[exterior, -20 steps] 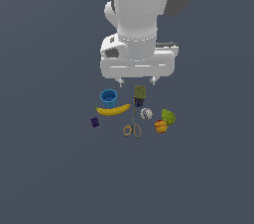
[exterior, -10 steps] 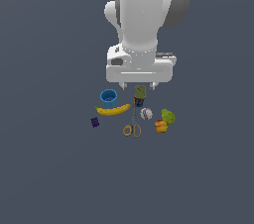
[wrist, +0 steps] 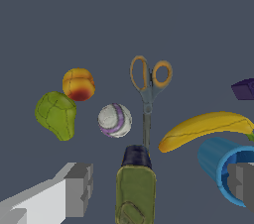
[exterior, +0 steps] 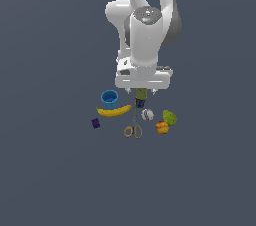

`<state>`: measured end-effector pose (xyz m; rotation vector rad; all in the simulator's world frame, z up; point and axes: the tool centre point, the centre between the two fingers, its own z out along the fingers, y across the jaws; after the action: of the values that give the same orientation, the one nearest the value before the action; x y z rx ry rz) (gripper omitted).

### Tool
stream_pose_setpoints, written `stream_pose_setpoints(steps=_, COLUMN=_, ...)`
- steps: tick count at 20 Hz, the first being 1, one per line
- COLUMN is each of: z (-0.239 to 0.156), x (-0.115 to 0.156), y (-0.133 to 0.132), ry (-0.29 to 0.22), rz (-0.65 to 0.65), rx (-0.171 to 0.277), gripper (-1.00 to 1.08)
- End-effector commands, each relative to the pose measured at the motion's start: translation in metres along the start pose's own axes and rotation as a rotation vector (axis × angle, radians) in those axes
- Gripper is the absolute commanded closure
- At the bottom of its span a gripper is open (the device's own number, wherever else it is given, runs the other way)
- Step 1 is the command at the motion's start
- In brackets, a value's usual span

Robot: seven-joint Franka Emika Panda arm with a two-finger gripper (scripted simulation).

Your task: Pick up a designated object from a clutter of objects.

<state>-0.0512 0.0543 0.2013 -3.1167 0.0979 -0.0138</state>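
Since the small dark navy rectangular can with the olive-green lid (wrist: 135, 183) looks rigid and smooth-walled, I judge it light but slippery, best pinched across its boxy body below the lid. It stands between the spread fingers (wrist: 78, 188) of the white parallel-jaw gripper (exterior: 142, 90), which are apart and not touching it. From the can in the exterior view, the blue plastic cup (exterior: 109, 99) sits at nine o'clock, the yellow banana (exterior: 114, 111) at eight, the orange-handled scissors (exterior: 134, 126) at six, and the white ball (exterior: 147, 114) at five.

Tool (exterior: 141, 93) over can (exterior: 141, 95) — clutter below
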Motion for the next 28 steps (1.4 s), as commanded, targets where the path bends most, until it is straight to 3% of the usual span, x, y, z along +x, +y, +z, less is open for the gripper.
stream_pose_setpoints(steps=1, z=0.020, x=-0.017, y=-0.002, ry=-0.001, rz=0.009, rx=-0.006, gripper=-0.92)
stream_pose_setpoints(steps=14, z=0.082, x=-0.089, y=-0.006, ry=-0.007, rz=0.034, rx=-0.022, gripper=-0.92)
stream_pose_setpoints(steps=28, z=0.097, x=-0.099, y=-0.006, ry=-0.008, rz=0.037, rx=-0.023, gripper=-0.92)
